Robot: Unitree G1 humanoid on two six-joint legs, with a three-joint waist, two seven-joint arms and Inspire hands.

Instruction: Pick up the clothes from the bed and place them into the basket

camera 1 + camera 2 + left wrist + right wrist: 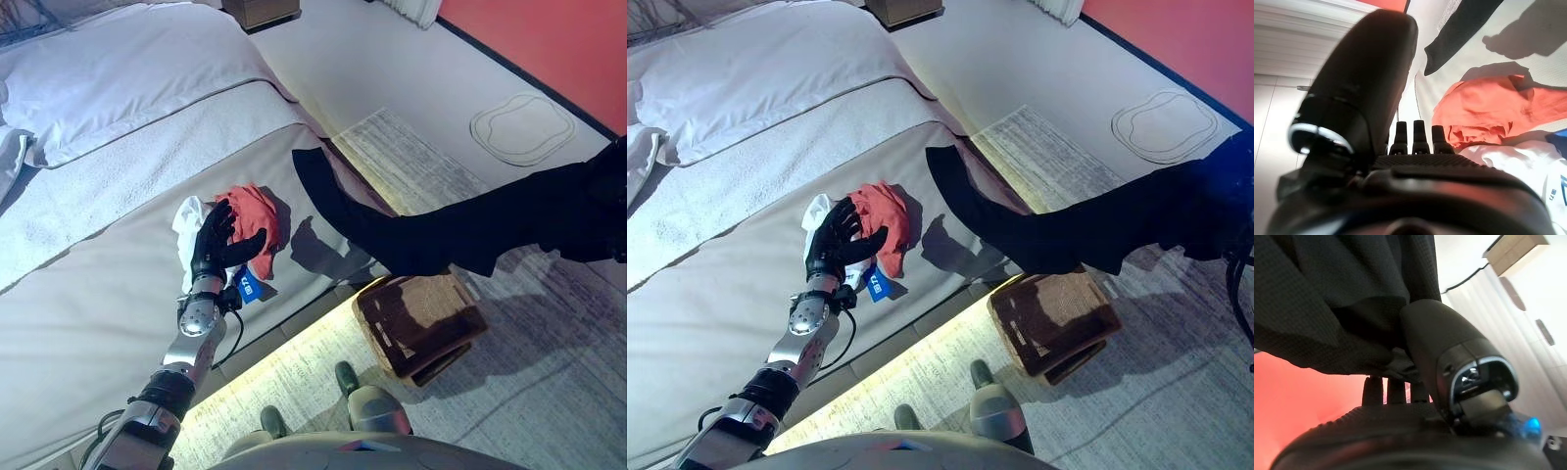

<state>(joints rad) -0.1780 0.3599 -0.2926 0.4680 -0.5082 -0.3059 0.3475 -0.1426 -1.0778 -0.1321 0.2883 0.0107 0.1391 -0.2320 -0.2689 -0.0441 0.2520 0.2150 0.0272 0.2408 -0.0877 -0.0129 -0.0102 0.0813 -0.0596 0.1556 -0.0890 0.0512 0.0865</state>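
Note:
A red garment [257, 217] and a white garment [188, 220] with a blue patch [247, 286] lie bunched near the bed's [88, 294] front edge. My left hand [217, 245] is open over them, fingers hovering above the red and white cloth; the left wrist view shows the red garment [1484, 112] past the fingers. A long black garment [441, 230] stretches from the bed's edge out to the right, above the brown basket [421, 323] on the floor. My right hand [1449, 357] is shut on the black garment [1327, 293], thumb pinching it.
A white pillow [118, 69] lies at the head of the bed. A patterned rug [558, 333] covers the floor under the basket. A wooden cabinet [260, 10] stands at the back, and a red wall [549, 39] lies to the right.

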